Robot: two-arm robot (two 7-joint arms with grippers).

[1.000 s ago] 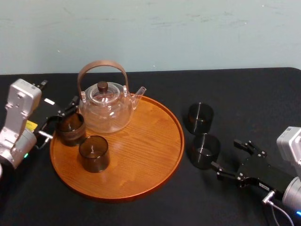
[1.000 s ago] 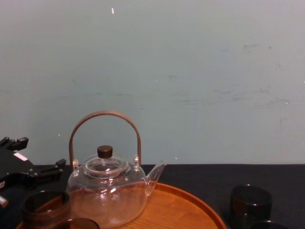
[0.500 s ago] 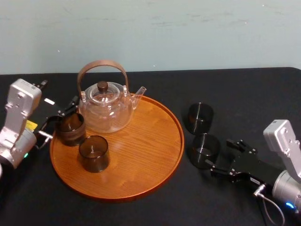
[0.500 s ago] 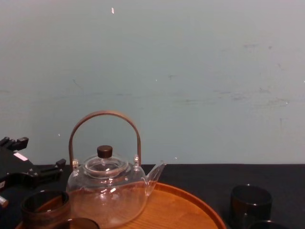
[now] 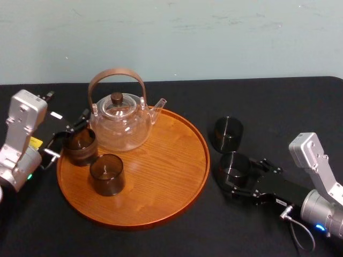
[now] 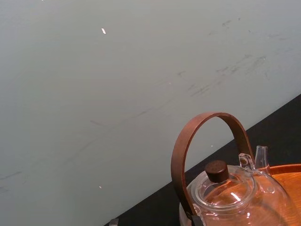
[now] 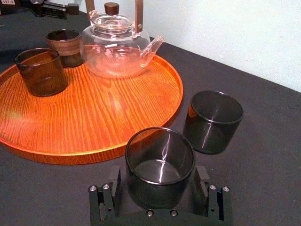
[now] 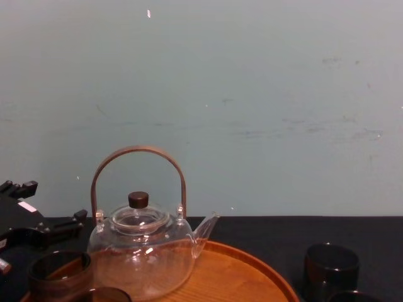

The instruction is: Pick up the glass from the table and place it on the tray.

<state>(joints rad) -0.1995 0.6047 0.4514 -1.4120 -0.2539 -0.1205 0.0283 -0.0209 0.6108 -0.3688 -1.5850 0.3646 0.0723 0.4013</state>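
Your right gripper [image 7: 159,175] sits low over the black cloth table [image 5: 278,107], jaws spread wide around the nearer smoky dark glass tumbler [image 7: 160,162] but not yet pinching, placed to squeeze its wall. That tumbler stands just right of the round orange-brown wooden tray [image 5: 161,182], with a matching tumbler [image 5: 229,133] close behind it. On the tray, the clear glass teapot [image 5: 120,128], two cups and your open, parked left gripper [image 5: 68,134] crowd the left, while the near right lies bare.

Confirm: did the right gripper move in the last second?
Yes. The right gripper slid toward the tray and now straddles the nearer glass, open.
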